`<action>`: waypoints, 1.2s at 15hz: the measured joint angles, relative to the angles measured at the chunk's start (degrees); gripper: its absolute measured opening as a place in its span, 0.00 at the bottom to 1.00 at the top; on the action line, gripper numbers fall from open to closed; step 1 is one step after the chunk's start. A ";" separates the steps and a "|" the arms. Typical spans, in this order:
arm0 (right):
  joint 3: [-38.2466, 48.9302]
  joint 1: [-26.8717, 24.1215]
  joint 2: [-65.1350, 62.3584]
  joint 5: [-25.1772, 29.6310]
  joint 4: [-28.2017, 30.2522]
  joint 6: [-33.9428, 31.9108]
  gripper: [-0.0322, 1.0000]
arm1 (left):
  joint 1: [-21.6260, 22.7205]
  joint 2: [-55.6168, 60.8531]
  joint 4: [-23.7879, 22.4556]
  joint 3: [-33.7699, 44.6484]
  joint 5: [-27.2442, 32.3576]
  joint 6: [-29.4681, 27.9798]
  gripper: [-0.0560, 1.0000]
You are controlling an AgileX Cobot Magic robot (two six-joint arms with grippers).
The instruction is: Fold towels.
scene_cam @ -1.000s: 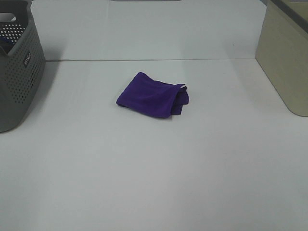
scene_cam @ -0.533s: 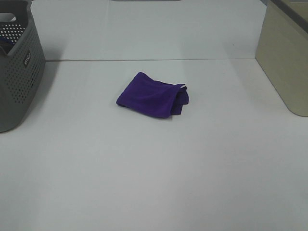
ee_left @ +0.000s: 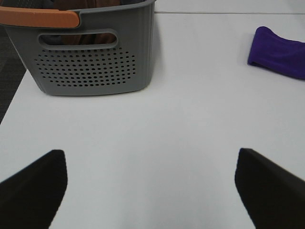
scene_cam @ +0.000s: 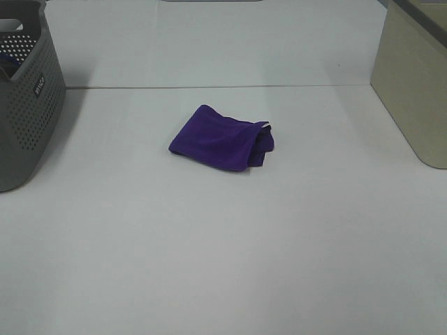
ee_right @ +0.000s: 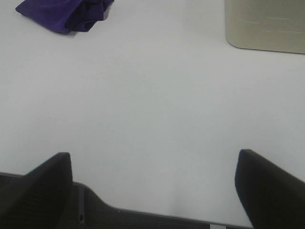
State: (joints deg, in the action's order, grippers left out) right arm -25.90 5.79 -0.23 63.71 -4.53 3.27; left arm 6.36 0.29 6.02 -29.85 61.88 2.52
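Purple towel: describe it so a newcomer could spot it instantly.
On the white table, between the grey perforated basket and the beige bin, lies the purple towel. It is the only cloth there, loosely folded and deep purple.

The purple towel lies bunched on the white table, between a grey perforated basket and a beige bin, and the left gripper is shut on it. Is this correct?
Not quite. The left gripper is open and holds nothing; the left wrist view shows its fingers spread wide, far from the purple towel. The rest stands: the towel lies bunched on the white table, between the grey perforated basket and the beige bin.
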 joint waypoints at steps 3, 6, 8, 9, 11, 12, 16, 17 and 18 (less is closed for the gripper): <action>0.00 0.00 0.00 0.00 0.97 0.06 0.90 | 0.00 0.00 0.00 0.00 0.00 0.00 0.88; 0.00 0.00 0.00 0.00 1.26 0.06 0.90 | 0.00 0.00 0.00 0.00 0.00 0.00 0.88; 0.00 0.00 0.00 0.00 1.26 0.06 0.90 | 0.00 0.00 0.00 0.00 0.00 0.00 0.88; 0.00 0.00 0.00 0.00 1.26 0.06 0.90 | 0.00 0.00 0.00 0.00 0.00 0.00 0.88; 0.00 0.00 0.00 0.00 1.26 0.06 0.90 | 0.00 0.00 0.00 0.00 0.00 0.00 0.88; 0.00 0.00 0.00 0.00 1.26 0.06 0.90 | 0.00 0.00 0.00 0.00 0.00 0.00 0.88; 0.00 0.00 0.00 0.00 1.26 0.06 0.90 | 0.00 0.00 0.00 0.00 0.00 0.00 0.88; 0.00 0.00 0.00 0.00 1.26 0.06 0.90 | 0.00 0.00 0.00 0.00 0.00 0.00 0.88; 0.00 0.00 0.00 0.00 1.26 0.06 0.90 | 0.00 0.00 0.00 0.00 0.00 0.00 0.88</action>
